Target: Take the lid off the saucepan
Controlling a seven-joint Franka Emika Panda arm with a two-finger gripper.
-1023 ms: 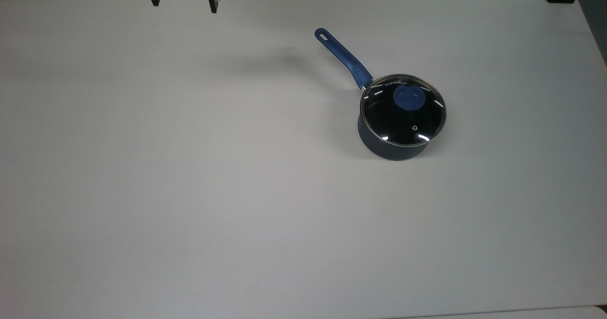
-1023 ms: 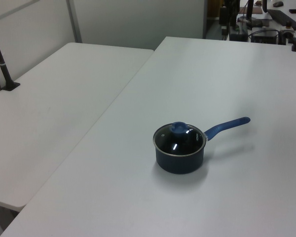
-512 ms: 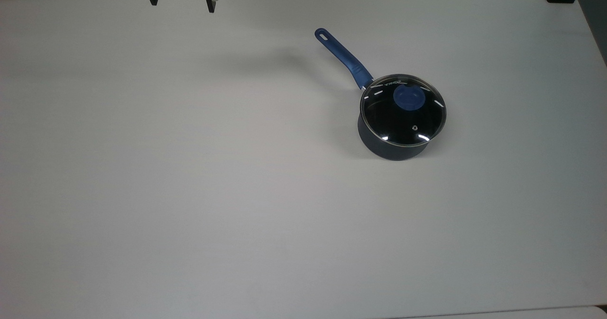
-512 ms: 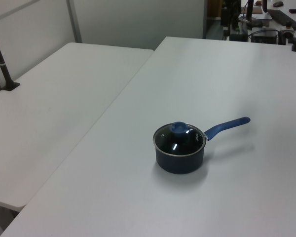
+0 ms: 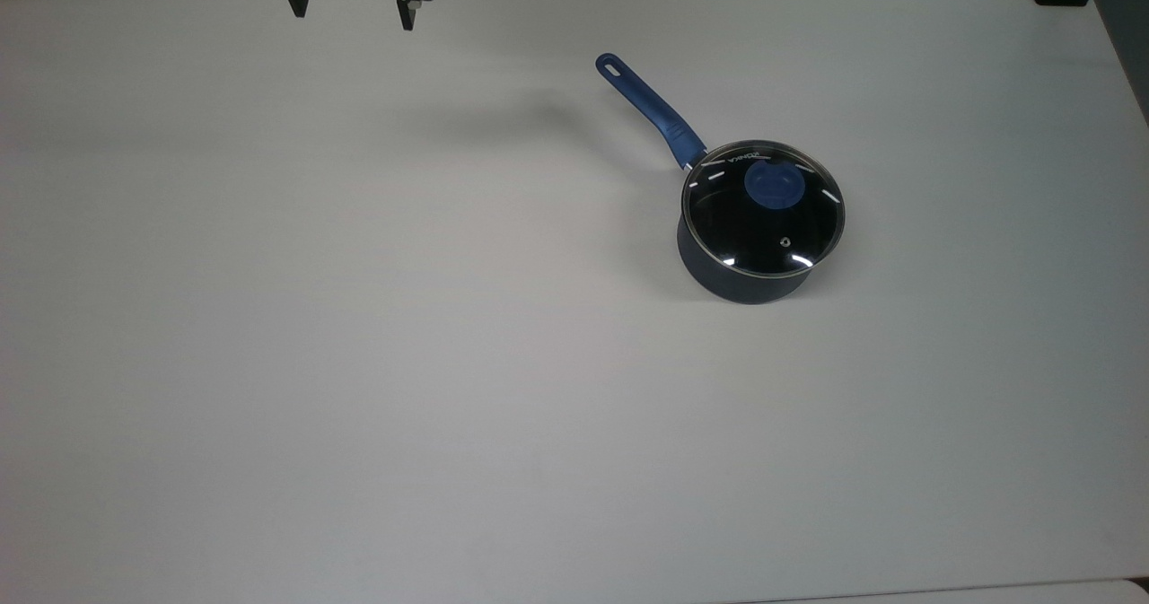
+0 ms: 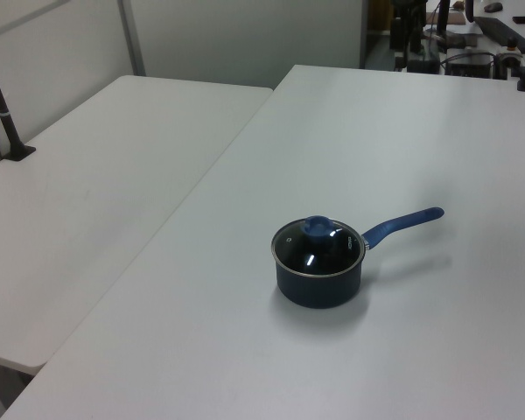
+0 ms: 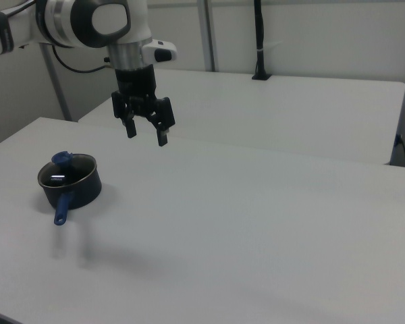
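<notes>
High above the desk (image 5: 359,317), the gripper (image 5: 353,13) hangs with its two black fingers (image 7: 162,137) spread wide and pointing down, holding nothing. In the right view the gripper (image 7: 146,134) sits under the arm's (image 7: 94,20) white wrist, well clear of the desk's surface. The saucepan (image 5: 732,276) stands well apart from the gripper: in the top view it lies far to the gripper's right and lower in the picture, while in the right view the saucepan (image 7: 81,192) is below the gripper and toward the right view's left. The lid (image 5: 763,218) rests flat on the saucepan's rim, closing it, its blue knob (image 5: 772,184) up and untouched, with a small vent hole (image 5: 785,242) showing in the glass on the side away from the gripper. The saucepan's long blue handle (image 5: 651,112) runs from the pot toward the gripper's side of the desk in the top view, its end with the hole being the part nearest the gripper, though still far from it. In the left view the saucepan (image 6: 319,289) stands on the near half of the desk with the lid (image 6: 319,249) on and the handle (image 6: 402,224) reaching toward the left view's right. A second desk (image 6: 87,201) stands just beside the first one.
</notes>
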